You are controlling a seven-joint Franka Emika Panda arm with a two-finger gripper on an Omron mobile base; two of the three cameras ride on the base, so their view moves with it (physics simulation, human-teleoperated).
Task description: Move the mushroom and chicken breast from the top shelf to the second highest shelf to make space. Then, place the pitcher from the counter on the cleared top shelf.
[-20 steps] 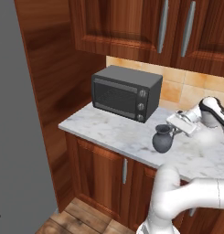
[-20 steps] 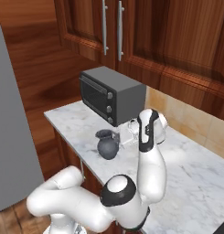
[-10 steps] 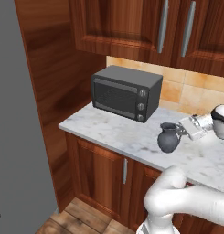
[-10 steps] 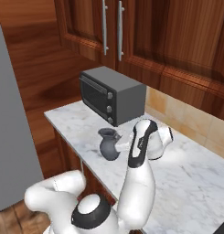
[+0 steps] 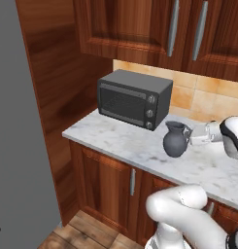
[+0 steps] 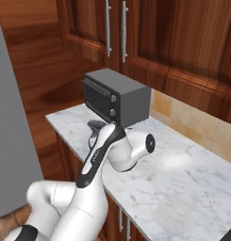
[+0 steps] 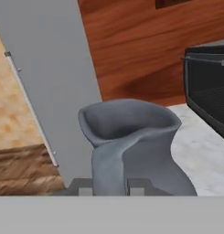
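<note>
The dark grey-blue pitcher [image 5: 175, 141] stands upright just above or on the marble counter [image 5: 115, 138], in front of the oven's right end. My gripper [image 5: 195, 138] reaches in from the right and is shut on its loop handle. In the hand view the pitcher [image 7: 131, 132] is close up, its handle running down between my fingertips [image 7: 80, 186], with the gripper [image 7: 109, 186] closed around it. From the right base view, part of the pitcher [image 6: 94, 126] peeks out behind my forearm. The mushroom, chicken breast and both shelves are out of view.
A dark toaster oven [image 5: 135, 99] sits at the back of the counter [image 6: 183, 179], just left of the pitcher. A tall grey fridge door [image 5: 18, 126] stands at the left, past a wooden side panel. Wall cabinets [image 5: 178, 29] hang overhead.
The pitcher has shifted slightly right and up with my gripper still shut on its handle. My arm's elbow has swung, folding low in front of the counter.
</note>
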